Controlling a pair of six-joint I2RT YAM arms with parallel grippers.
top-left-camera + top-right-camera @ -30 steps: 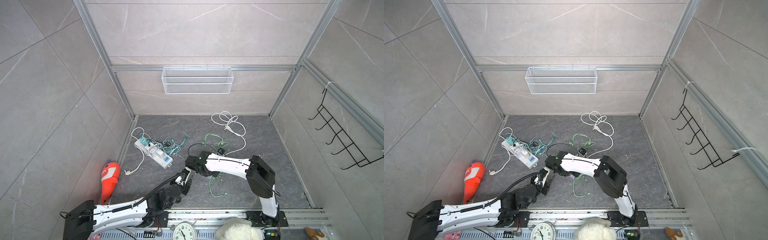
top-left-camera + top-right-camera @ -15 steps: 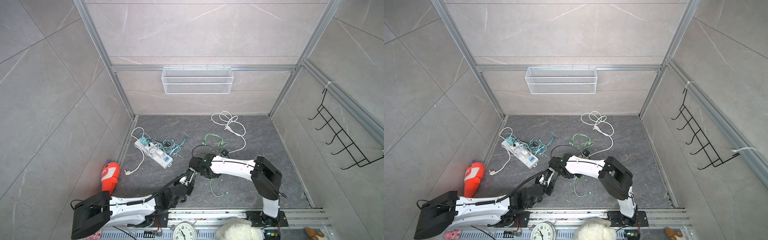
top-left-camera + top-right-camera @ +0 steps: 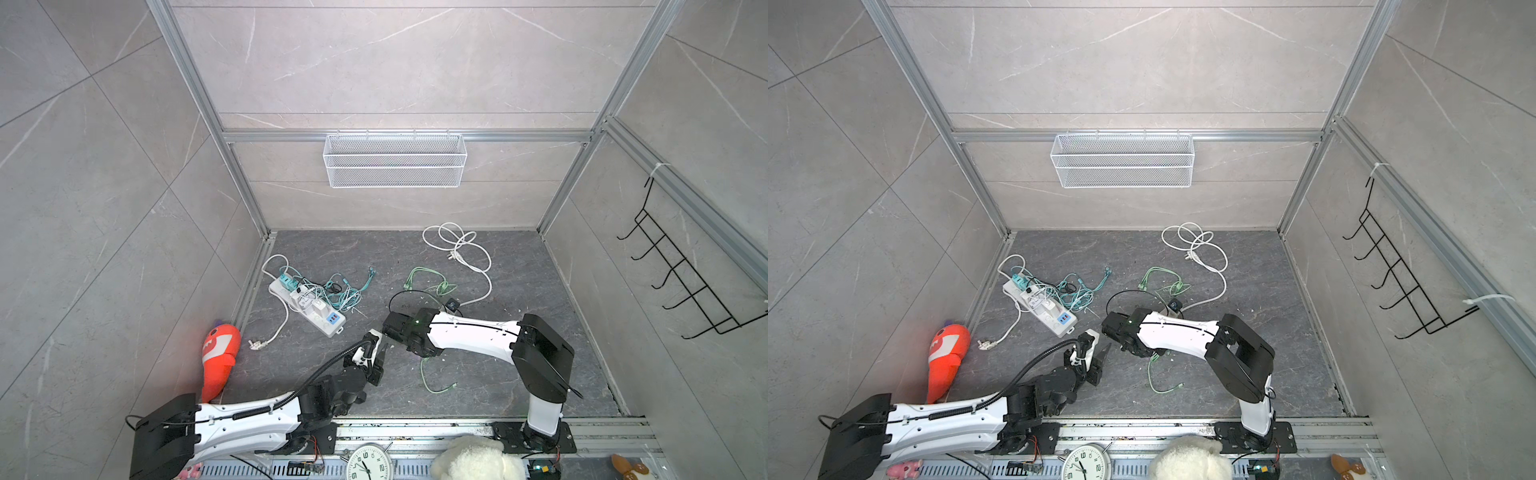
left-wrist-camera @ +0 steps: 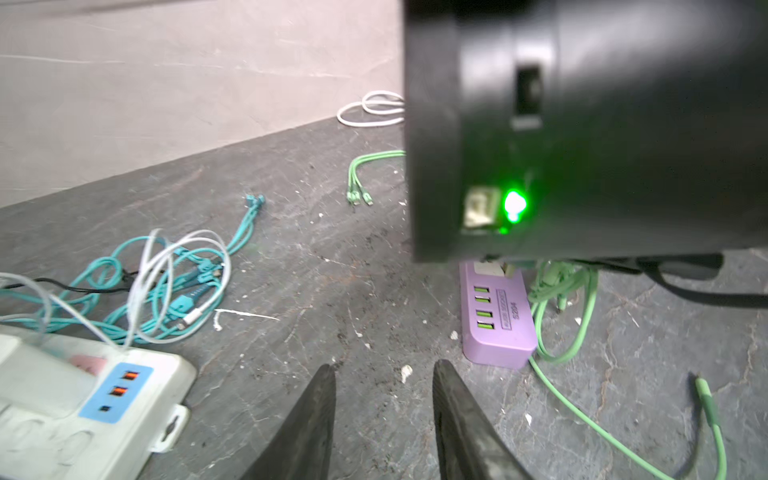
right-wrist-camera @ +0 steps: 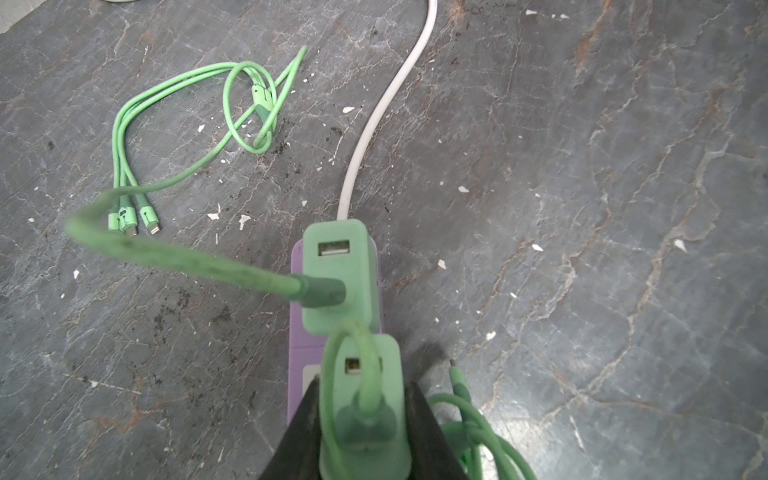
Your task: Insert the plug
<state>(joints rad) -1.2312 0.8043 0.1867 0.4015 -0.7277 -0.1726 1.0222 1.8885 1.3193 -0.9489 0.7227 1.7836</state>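
Since a moment ago, my right arm has slid a little to the right. My right gripper (image 5: 365, 386) squeezes the smooth, boxy green plug (image 5: 388, 357) right over the purple strip (image 4: 496, 328) on the bench. My left gripper (image 4: 383, 374) is half open, holding nothing. I should push straight down, slowly.

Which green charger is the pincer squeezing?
The near green charger, clamped in the right pincer. The far green charger sits untouched, farther along the purple power strip, toward the white cord.
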